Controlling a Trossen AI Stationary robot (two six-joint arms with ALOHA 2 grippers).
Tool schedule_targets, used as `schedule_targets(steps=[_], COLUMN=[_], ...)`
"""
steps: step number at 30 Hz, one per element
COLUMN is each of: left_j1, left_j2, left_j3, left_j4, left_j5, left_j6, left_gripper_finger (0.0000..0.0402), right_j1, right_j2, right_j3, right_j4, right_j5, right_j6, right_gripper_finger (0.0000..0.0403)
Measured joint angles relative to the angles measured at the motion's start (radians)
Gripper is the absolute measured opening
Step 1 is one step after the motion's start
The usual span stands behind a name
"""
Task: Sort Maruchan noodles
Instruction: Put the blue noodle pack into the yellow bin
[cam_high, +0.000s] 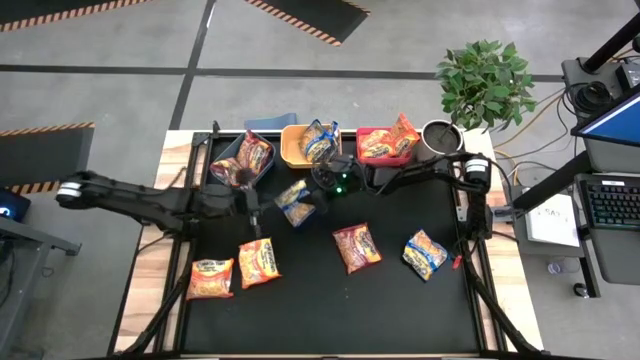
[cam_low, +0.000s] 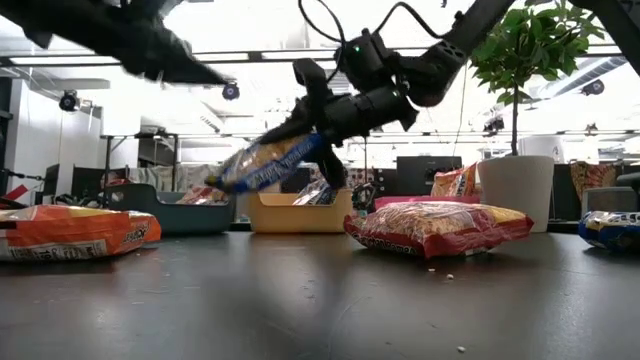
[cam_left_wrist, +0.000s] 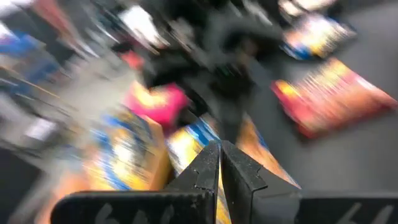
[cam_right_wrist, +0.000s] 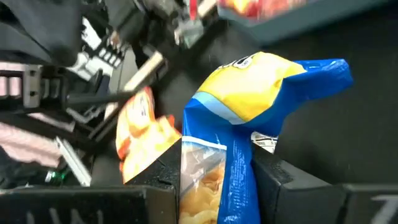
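Observation:
My right gripper (cam_high: 312, 195) is shut on a blue-trimmed yellow noodle packet (cam_high: 293, 203) above the middle of the black table; the low view shows the packet (cam_low: 265, 165) off the surface. My left gripper (cam_left_wrist: 220, 155) is shut and holds nothing, just left of that packet (cam_high: 257, 218). An orange packet (cam_high: 210, 278) and an orange-red one (cam_high: 258, 262) lie flat at the near left. A red packet (cam_high: 356, 246) and a blue packet (cam_high: 425, 254) lie at the near right. More packets sit in the blue bin (cam_high: 226, 170), yellow bin (cam_high: 292, 150) and red bin (cam_high: 362, 134) along the far edge. My right gripper pinches one end of the blue-trimmed packet (cam_right_wrist: 205, 168) between its two fingers (cam_right_wrist: 273, 180). The fingers come from the table's right side, slanting slightly down. The packet sticks out past the fingertips, tilted with its free end (cam_low: 225, 180) lower, clear of the table.
A plant (cam_high: 485, 75) in a round white pot (cam_high: 440, 135) stands at the far right corner. The strip of table along the near edge (cam_high: 320, 320) is bare.

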Motion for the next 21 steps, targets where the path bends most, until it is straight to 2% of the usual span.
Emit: schedule_targets(steps=[5,8,14,17,21], left_j1=[0.000,0.001,0.001,0.001,0.001], left_j2=[-0.114,-0.159,-0.200,-0.200,-0.196], left_j3=[0.001,0.001,0.001,0.000,-0.001], left_j4=[0.076,0.124,0.134,0.114,0.095], left_j5=[-0.154,-0.206,-0.225,-0.230,-0.234], left_j6=[0.132,0.214,0.235,0.236,0.237], left_gripper_finger=[0.0000,0.0000,0.0000,0.0000,0.0000], right_j1=[-0.025,-0.041,-0.069,-0.078,-0.099], right_j2=[-0.005,-0.005,-0.006,-0.007,-0.008], right_j3=[0.111,0.204,0.418,0.489,0.524], right_j4=[-0.100,-0.214,-0.562,-0.679,-0.736], right_j5=[0.074,0.151,0.426,0.557,0.605], right_j6=[-0.078,-0.148,-0.302,-0.334,-0.322], right_gripper_finger=[0.0102,0.0102,0.0102,0.0102,0.0102])
